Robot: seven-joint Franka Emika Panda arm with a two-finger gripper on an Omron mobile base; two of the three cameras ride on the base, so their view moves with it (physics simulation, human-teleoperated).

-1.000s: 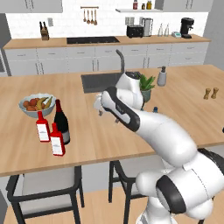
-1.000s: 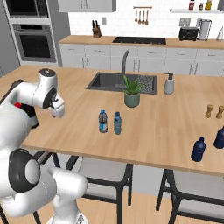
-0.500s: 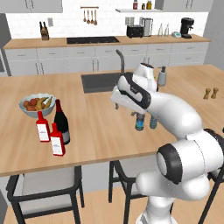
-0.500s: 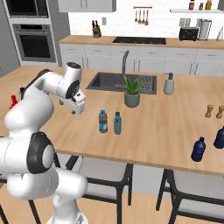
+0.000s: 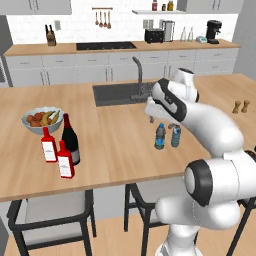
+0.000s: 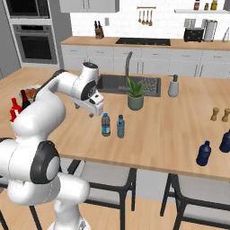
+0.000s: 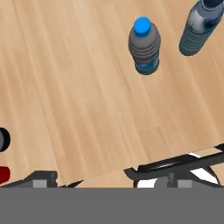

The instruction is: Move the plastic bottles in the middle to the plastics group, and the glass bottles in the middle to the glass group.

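The wooden counter (image 5: pixel 115 145) spans the middle of both base views, with a dark sink (image 5: pixel 117 93) sunk into it at upper centre of the left view. The white arm reaches from the lower right of the left view up over the counter; its gripper (image 6: pixel 93 113) hangs above the wood at centre left of the right view, just left of the two water bottles and clear of them, jaws spread wide with nothing between them.

At left centre of the left view stands the glass group: a dark wine bottle (image 5: pixel 70 138) with one red bottle (image 5: pixel 49 145) just to its left and another red bottle (image 5: pixel 65 160) in front of it, close beside it. A fruit bowl (image 5: pixel 42 120) sits just behind them.

A potted plant (image 6: pixel 135 94) stands at centre of the right view, by the sink.

The two water bottles (image 6: pixel 106 124) (image 6: pixel 121 126) stand upright side by side, not touching, at centre of the right view; in the hand view they sit at the upper right (image 7: pixel 145 44) (image 7: pixel 202 26).

At the right edge of the right view, two dark blue bottles (image 6: pixel 203 153) (image 6: pixel 225 141) stand near the counter's end.
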